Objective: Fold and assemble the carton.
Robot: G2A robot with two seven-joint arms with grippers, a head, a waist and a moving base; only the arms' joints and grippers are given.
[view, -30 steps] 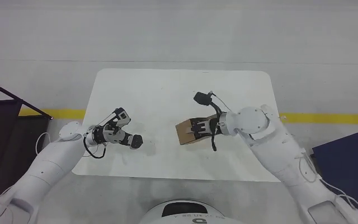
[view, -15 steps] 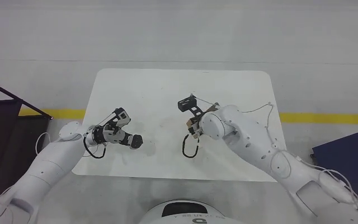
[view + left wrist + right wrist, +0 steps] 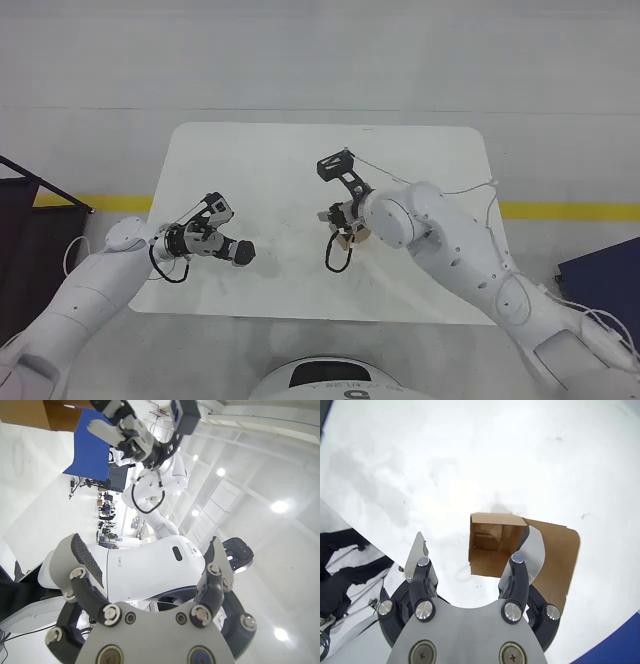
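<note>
The right end effector (image 3: 473,533) is seen with its fingers spread wide and clamped on nothing. One finger (image 3: 536,550) is set at the corner of the carton's (image 3: 486,562) open mouth, just where a large flap (image 3: 557,560) begins; whether it is pressed against the cardboard cannot be told. The other finger (image 3: 418,550) is placed clear of the carton, above bare tabletop (image 3: 495,450). The brown carton is stood on the tabletop with its open mouth turned up toward the wrist camera, and folded panels can be made out at its bottom. The flap, rounded at one corner, is spread outward to one side. From above, the carton (image 3: 347,238) is found near the middle of the tabletop (image 3: 400,160), largely covered by the right arm, with a small brown part seen beside the right end effector (image 3: 338,222). The left end effector (image 3: 232,231) is held over the left part of the tabletop, well apart from the carton, its ribbed pads (image 3: 87,560) parted with nothing between them. A yellow line (image 3: 570,211) is marked on the floor beyond the tabletop.
</note>
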